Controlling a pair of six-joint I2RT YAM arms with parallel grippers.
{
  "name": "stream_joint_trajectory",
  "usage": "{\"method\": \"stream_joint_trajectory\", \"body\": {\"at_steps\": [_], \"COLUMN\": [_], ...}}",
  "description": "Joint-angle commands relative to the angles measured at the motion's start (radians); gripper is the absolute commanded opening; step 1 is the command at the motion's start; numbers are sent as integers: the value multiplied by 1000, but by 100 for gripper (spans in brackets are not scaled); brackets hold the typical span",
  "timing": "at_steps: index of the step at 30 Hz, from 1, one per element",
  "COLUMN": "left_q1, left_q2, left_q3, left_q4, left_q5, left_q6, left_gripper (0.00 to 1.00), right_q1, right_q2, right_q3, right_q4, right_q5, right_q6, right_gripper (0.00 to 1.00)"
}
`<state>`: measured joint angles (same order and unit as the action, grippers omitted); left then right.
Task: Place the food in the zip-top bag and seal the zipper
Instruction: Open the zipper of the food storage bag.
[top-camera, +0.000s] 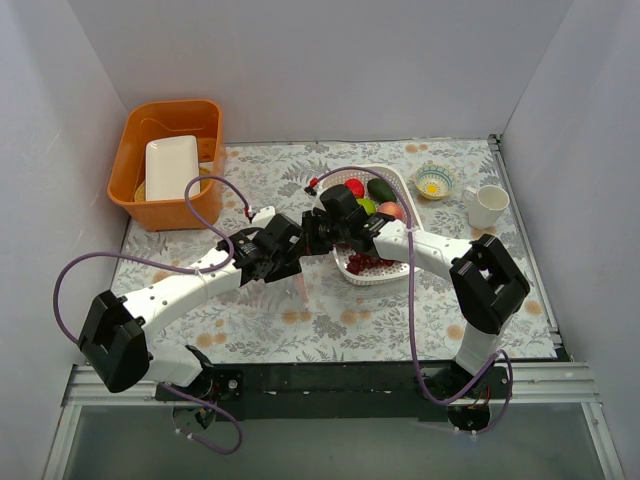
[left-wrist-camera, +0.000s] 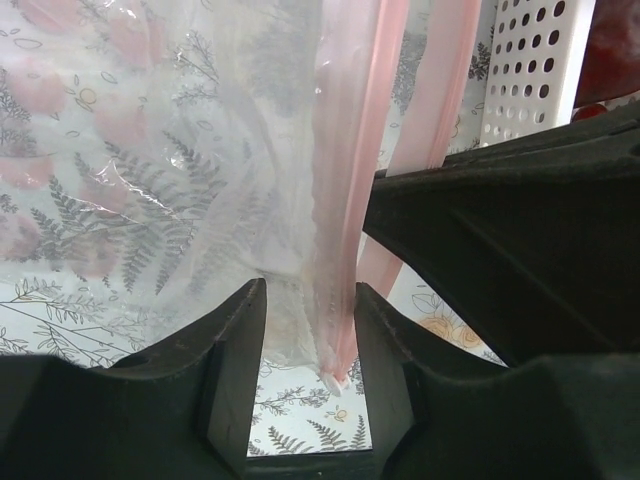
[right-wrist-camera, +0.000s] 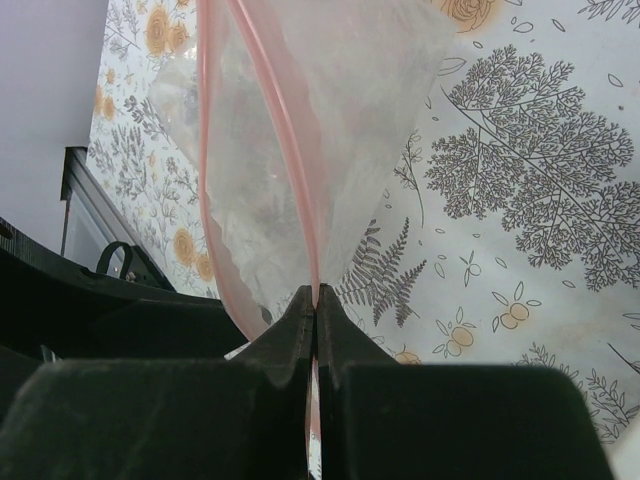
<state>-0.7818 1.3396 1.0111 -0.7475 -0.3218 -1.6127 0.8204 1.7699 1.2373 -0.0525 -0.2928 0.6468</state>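
Note:
The clear zip-top bag (top-camera: 300, 285) hangs between my two grippers above the floral table. My right gripper (right-wrist-camera: 316, 295) is shut on its pink zipper (right-wrist-camera: 285, 150), with the bag (right-wrist-camera: 300, 120) hanging away from the jaws. My left gripper (left-wrist-camera: 308, 295) is open; the zipper (left-wrist-camera: 345, 200) and the bag's corner hang between its fingers (left-wrist-camera: 235, 340), close to the right one. In the top view both grippers (top-camera: 285, 245) (top-camera: 325, 225) meet left of the basket. The food lies in the white basket (top-camera: 400, 180): red fruit (top-camera: 354, 187), avocado (top-camera: 380, 190), green fruit (top-camera: 367, 206), pink fruit (top-camera: 390, 210), grapes (top-camera: 368, 263).
An orange bin (top-camera: 135, 150) holding a white tray (top-camera: 170, 168) stands at the back left. A small patterned bowl (top-camera: 433, 181) and a white mug (top-camera: 487, 206) stand at the back right. The basket's perforated wall (left-wrist-camera: 530, 70) shows just beyond the left gripper.

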Motion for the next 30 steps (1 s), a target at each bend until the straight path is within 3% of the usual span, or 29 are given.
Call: {"method": "stream_joint_trajectory", "body": {"at_steps": [1,6,8,15,20,26,30], "left_q1": [3,1,3,1,1,1,3], "left_q2": [-16,-13,-19,-52,-86,-88,-74], "left_q3": [27,40,38,43,52,40,38], "left_q4": [-4,-29,-26,-49,-53,-35,-3], "left_q5": [-45,-65,-65,-72,-83,-99,-102], "left_q6": [2,2,0,-1,8,14,22], "left_gripper": [36,26,17,10,16,34,37], "right_q1": [8,10,10,10,10,13,20], "right_q2": [-53,-58,-59,-50,-40,-40,-41], "right_q3": [-4,-9,-13,-15,-6,1,-1], "right_q4": [11,11,11,-6,-10,-10,-12], "right_q5": [-3,1,3,9,4,-16,-26], "right_q6": [-18,-21,-22,-32,-39,-35,-35], "right_gripper": [1,1,1,1,1,1,1]}}
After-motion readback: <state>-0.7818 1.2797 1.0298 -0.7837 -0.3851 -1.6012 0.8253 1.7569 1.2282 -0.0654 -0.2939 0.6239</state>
